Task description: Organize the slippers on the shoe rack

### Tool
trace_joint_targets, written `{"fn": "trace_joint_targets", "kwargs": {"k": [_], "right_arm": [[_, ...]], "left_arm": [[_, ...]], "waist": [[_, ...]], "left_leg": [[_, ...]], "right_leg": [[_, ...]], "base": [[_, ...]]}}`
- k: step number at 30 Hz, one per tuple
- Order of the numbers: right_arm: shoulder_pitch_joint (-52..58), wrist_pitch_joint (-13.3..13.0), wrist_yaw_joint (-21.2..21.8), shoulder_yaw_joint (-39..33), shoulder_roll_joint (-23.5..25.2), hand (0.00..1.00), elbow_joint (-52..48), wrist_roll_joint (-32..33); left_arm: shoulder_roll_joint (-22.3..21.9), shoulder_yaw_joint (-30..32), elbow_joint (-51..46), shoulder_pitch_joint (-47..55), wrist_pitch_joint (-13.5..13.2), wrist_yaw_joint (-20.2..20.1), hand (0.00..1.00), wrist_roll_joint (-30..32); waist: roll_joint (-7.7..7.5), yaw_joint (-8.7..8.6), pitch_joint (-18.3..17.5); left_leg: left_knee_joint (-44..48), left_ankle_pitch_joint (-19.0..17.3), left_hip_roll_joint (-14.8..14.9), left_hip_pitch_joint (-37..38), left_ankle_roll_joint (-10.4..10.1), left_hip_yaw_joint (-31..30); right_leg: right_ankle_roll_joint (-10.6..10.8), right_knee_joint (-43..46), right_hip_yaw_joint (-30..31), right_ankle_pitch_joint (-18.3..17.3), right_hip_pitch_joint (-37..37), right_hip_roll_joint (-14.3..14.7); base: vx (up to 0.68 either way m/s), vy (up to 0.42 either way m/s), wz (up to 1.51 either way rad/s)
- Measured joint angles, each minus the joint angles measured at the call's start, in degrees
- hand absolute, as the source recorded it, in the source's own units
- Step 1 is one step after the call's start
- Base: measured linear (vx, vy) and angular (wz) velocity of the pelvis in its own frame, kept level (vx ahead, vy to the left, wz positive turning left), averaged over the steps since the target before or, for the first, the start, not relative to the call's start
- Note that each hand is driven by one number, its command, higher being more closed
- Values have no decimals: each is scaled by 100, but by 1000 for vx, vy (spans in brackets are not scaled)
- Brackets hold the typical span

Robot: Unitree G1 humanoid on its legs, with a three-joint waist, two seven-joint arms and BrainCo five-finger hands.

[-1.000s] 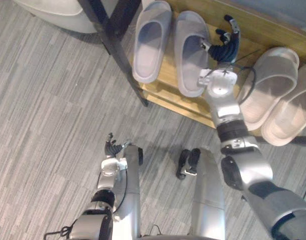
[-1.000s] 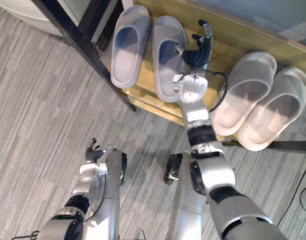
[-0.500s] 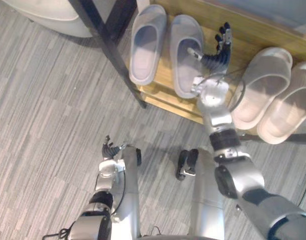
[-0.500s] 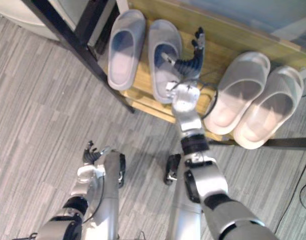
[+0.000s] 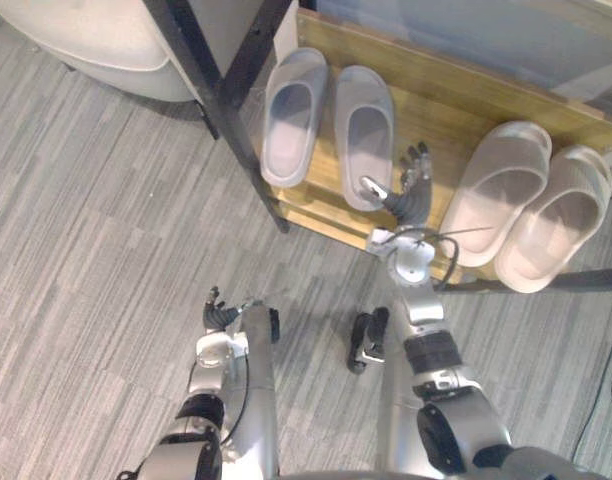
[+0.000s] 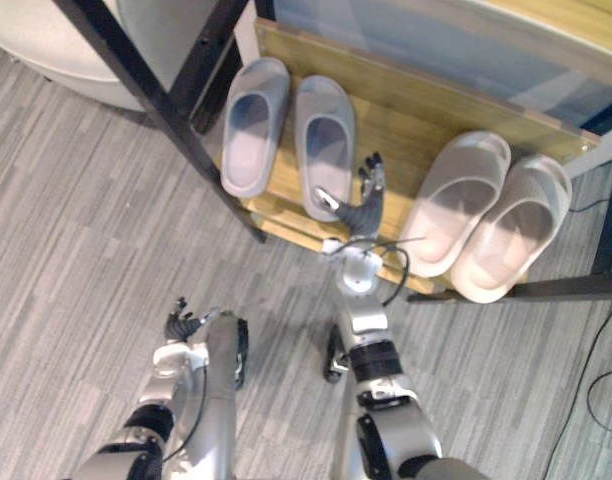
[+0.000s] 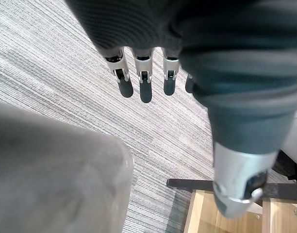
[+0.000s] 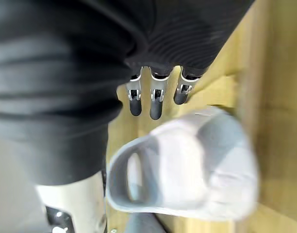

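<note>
Pulling back toward the front edge of the shoe rack (image 5: 436, 110), the right hand (image 5: 408, 198) is still at the grey slippers (image 5: 364, 135), its fingers straight and spread, holding nothing. Those are lying side by side at the rack's left end. The pale slippers (image 5: 496, 190) are sitting at the right end, heels overhanging the front edge. Pushing them in, and the grey pair together, is probably all that remains. The left hand (image 5: 221, 312) is hanging relaxed and empty over the floor.
</note>
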Motion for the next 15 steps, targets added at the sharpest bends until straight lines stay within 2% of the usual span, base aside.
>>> {"fn": "trace_joint_targets", "kwargs": {"k": [3,7,15], "right_arm": [[31,-117,193,121,-3,0,-100,624],[-3,-160,334,392,9,0,-99,1055],[-407,-262,382,559,120,0,117,1334]], "left_arm": [[-19,54,-25,1,52,7,0,5],[-28,58,-51,1,90,9,0,24],[-72,55,-180,-2,83,84,0,114]], "waist": [[0,1,3],[1,8,8],[28,63,87]], "left_leg": [[-12,0,2,2,0,0],[-15,0,-2,-1,0,-2],[-28,3,-25,-22,-3,-38]], "right_leg": [[9,-1,-2,-7,0,-1],[12,-1,-4,-9,-1,-6],[18,5,-31,-14,-4,-30]], "base": [[21,-8,1],[0,0,0],[2,-2,0]]}}
